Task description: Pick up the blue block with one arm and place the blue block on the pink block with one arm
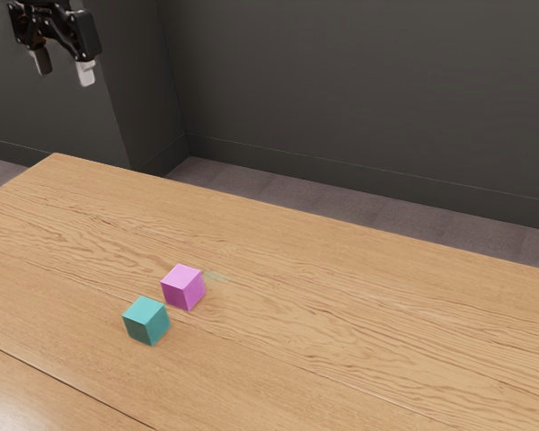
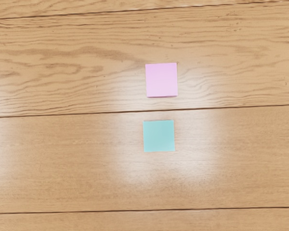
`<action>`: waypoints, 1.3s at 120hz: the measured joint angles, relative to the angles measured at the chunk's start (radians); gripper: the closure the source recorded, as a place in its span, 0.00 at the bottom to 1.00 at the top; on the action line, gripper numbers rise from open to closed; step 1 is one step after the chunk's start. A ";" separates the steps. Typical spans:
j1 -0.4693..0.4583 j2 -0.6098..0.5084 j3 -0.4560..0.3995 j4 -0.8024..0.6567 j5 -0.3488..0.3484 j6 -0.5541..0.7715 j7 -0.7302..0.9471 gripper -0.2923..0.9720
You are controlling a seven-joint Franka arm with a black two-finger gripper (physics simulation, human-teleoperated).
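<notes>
A teal-blue block (image 1: 145, 321) rests on the wooden table (image 1: 359, 314), close beside a pink block (image 1: 182, 286) that lies just behind it toward the exterior view's right. A narrow gap separates the two. My gripper (image 1: 63, 68) hangs high above the table at the exterior view's upper left, far from both blocks, open with nothing between its fingers. Seen from the hand, the blue block (image 2: 159, 136) and the pink block (image 2: 161, 80) both lie flat on the wood, well below me.
The table's far edge (image 1: 278, 202) runs diagonally in front of a dark wall and a grey floor strip. Plank seams (image 2: 135, 111) cross the tabletop near the blocks.
</notes>
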 joint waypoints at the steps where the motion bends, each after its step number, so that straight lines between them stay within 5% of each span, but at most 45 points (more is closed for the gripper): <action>1: -0.001 0.000 0.000 0.000 0.000 0.004 0.001 0.23; 33: -0.037 -0.003 0.000 -0.070 0.035 0.057 0.043 0.23; 79: -0.065 -0.247 -0.012 -0.685 0.112 0.302 0.069 0.23; 117: -0.052 -0.255 -0.002 -0.998 0.118 0.565 0.060 0.23; 156: -0.027 -0.180 0.041 -1.123 0.111 0.766 -0.019 0.23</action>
